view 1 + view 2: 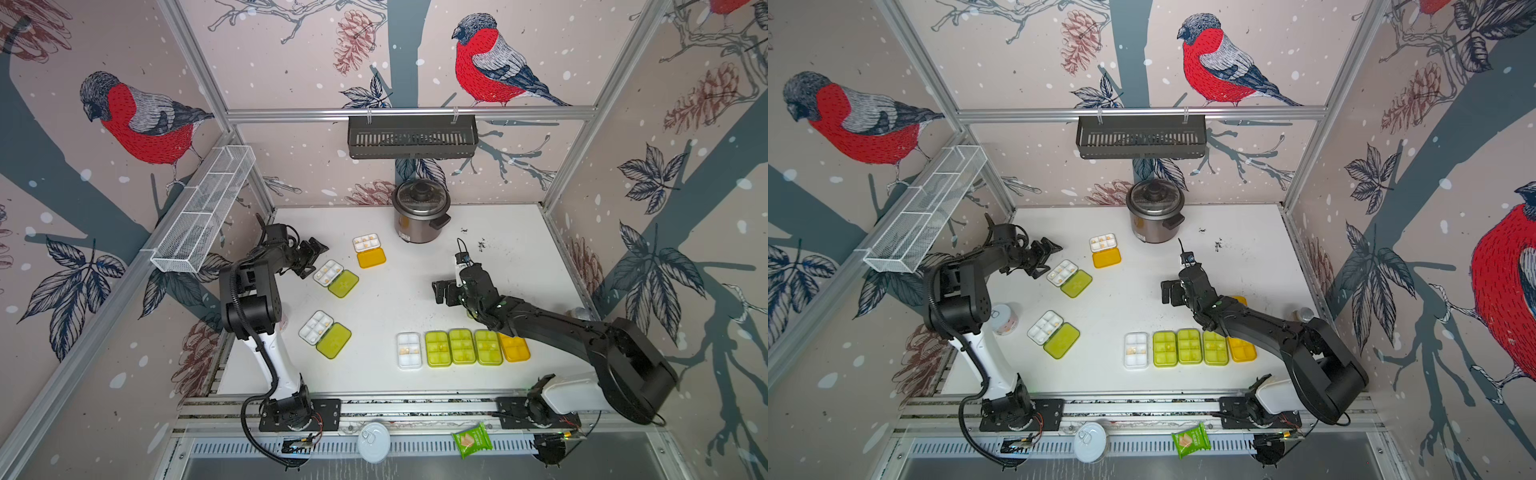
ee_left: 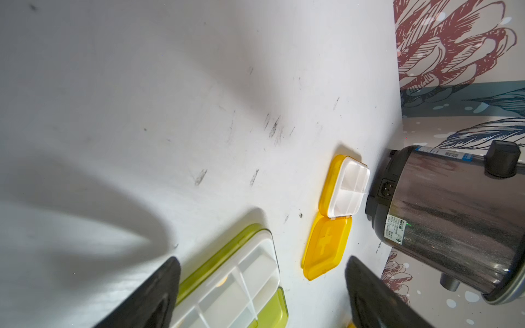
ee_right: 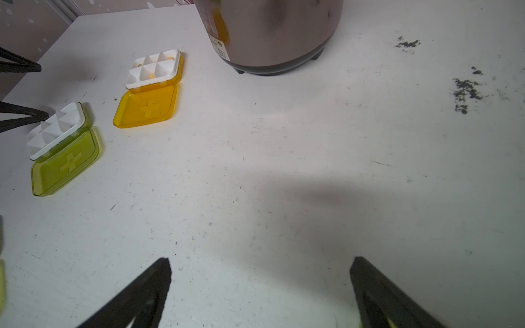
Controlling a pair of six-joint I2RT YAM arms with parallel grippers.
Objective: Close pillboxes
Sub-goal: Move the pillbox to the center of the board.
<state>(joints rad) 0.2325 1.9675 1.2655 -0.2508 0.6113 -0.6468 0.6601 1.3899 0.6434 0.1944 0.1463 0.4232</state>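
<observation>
The left jaws, wide open and empty, hover just beside an open green-lidded pillbox point(image 1: 336, 278). A second open pillbox point(image 1: 325, 333) lies nearer, and an open orange-lidded pillbox point(image 1: 369, 249) lies farther. Five closed pillboxes point(image 1: 462, 347) line the worktop's point(image 1: 519, 257) near right. The right jaws, wide open, hold nothing.

Two small arms, black with white.
Left arm point(image 1: 249, 291) and right arm point(image 1: 552, 328): boxy black joint housings, one glossy white link point(image 1: 280, 368) each just above a black base plate point(image 1: 328, 411) with small screw heads. Black ribbed hose point(image 1: 243, 422) loops along the left arm; thin red wires point(image 1: 319, 420) at its base. Tiny green light point(image 1: 503, 305) on the right arm. Fingers point(image 3: 147, 292) black, wedge-shaped.
</observation>
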